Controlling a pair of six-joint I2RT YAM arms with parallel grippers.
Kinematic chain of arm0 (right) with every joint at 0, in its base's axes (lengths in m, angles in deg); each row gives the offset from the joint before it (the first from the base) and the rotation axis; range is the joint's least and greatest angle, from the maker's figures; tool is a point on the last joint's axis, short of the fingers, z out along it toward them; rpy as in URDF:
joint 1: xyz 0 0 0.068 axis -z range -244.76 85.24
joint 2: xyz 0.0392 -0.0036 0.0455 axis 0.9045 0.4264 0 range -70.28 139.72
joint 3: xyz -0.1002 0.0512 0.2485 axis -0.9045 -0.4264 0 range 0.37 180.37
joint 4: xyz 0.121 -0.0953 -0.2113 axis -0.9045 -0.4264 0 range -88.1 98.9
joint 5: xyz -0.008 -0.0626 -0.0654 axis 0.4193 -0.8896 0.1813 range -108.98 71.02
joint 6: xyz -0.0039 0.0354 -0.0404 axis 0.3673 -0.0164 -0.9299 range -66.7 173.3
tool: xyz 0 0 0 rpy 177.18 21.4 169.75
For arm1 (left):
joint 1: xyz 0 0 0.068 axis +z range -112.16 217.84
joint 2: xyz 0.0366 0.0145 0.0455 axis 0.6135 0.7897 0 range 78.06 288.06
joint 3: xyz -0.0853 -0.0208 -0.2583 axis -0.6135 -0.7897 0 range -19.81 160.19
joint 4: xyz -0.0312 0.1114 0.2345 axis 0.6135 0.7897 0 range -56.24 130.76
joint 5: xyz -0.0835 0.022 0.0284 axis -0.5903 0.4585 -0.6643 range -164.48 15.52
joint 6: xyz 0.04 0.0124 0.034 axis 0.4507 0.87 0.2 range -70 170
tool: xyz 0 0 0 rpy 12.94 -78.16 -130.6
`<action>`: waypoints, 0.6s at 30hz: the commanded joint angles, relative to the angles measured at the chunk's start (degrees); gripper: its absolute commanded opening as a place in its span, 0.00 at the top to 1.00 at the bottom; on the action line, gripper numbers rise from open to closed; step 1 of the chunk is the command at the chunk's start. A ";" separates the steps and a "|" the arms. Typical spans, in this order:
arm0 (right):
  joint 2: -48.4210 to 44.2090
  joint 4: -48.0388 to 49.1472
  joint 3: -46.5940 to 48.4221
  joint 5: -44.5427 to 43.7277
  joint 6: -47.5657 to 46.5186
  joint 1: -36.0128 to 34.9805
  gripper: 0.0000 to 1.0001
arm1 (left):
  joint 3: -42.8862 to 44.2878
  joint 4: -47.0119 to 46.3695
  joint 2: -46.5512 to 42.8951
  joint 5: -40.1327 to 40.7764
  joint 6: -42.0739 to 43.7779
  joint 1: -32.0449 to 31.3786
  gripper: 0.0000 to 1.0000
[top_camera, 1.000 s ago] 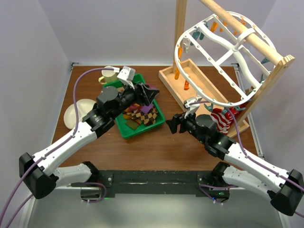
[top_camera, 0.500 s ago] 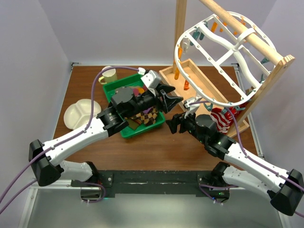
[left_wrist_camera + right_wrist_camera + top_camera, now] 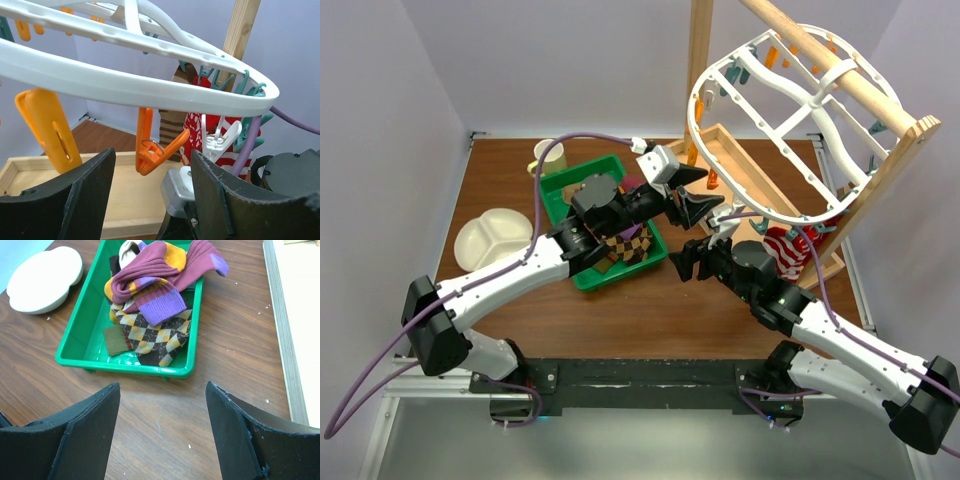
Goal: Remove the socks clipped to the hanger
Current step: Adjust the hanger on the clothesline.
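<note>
The white oval hanger (image 3: 790, 120) hangs tilted from a wooden rail, with orange and teal clips. A red-and-white sock (image 3: 788, 245) and a brown striped sock (image 3: 172, 125) hang clipped at its lower right end. My left gripper (image 3: 698, 195) is open and empty, just under the hanger's near rim (image 3: 125, 85), with an empty orange clip (image 3: 155, 145) between and above its fingers. My right gripper (image 3: 685, 262) is open and empty, low over the table right of the green tray. Several loose socks (image 3: 155, 305) lie in that tray.
The green tray (image 3: 582, 275) sits centre-left. A white divided plate (image 3: 485, 240) lies to its left and a mug (image 3: 548, 158) behind it. The wooden stand's base box (image 3: 740, 170), post (image 3: 700, 60) and rail (image 3: 830, 70) fill the right.
My left arm has swung right from over the green tray to under the hanger's near rim, jaws open throughout. The right arm has not moved.
</note>
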 commanded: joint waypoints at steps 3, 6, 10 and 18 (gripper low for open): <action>0.18 0.89 2.43 -0.41 -0.50 -0.34 0.27 | 2.55 -8.63 1.30 -2.47 1.79 -0.09 0.34; 0.44 0.89 2.61 -0.24 -0.42 -0.26 0.27 | 2.02 -10.91 1.30 -3.00 1.17 -0.09 0.35; 0.62 0.98 2.79 -0.24 -0.59 -0.26 0.27 | 1.93 -12.59 1.82 -3.27 0.56 -0.18 0.44; 2.02 0.11 3.66 0.82 -1.12 -0.26 0.26 | 2.63 -13.12 2.88 -1.86 -0.32 -0.09 0.74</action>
